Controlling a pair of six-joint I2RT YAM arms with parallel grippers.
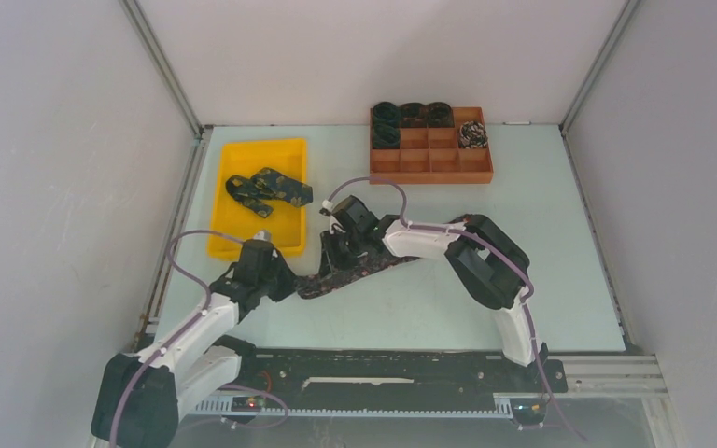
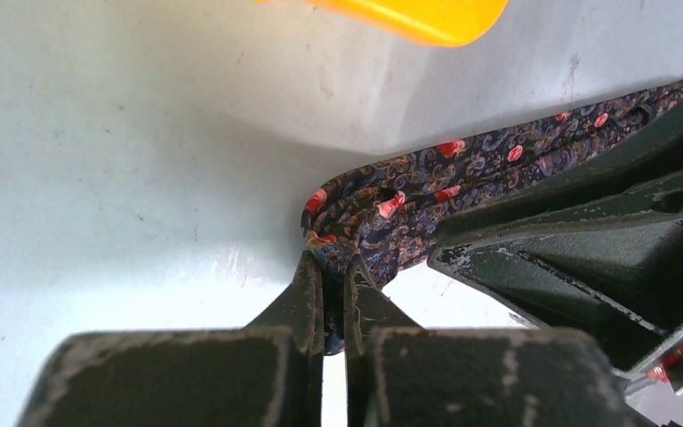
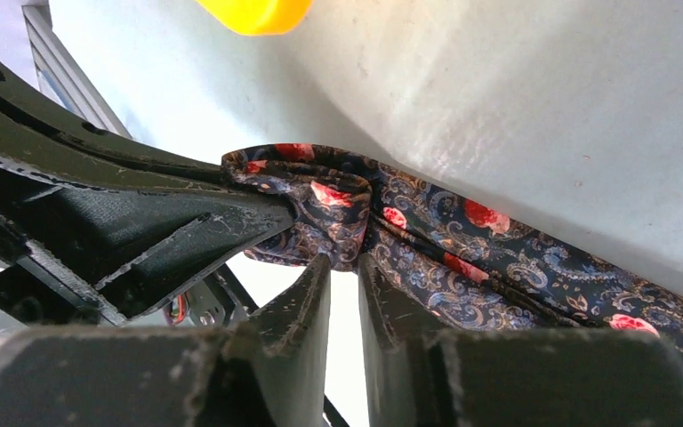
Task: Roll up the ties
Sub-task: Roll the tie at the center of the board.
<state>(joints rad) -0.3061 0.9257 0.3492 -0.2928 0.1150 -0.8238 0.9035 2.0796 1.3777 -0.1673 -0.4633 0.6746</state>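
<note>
**Desk:** Where does the tie lie from your grippers?

**Me:** Right at the tips of both. My left gripper is clamped tight on the folded end, with fabric squeezed between the jaws. My right gripper is narrowed to a slit just beside it. Its tips are at the fold's edge with a gap between them, so I don't read that as a pinch.

**Desk:** Which way does the long axis run?

**Me:** From the fold, the band lies flat on the table. It goes ahead and to the right of the left gripper, passing under the right one and trailing off to that one's right. The free length is all on the right gripper's side, and nothing is behind the left.

**Desk:** Which arm is nearer?

**Me:** Neither, as both are on that end, almost touching. I judge the roll has to travel along the band away from the left gripper.
</note>
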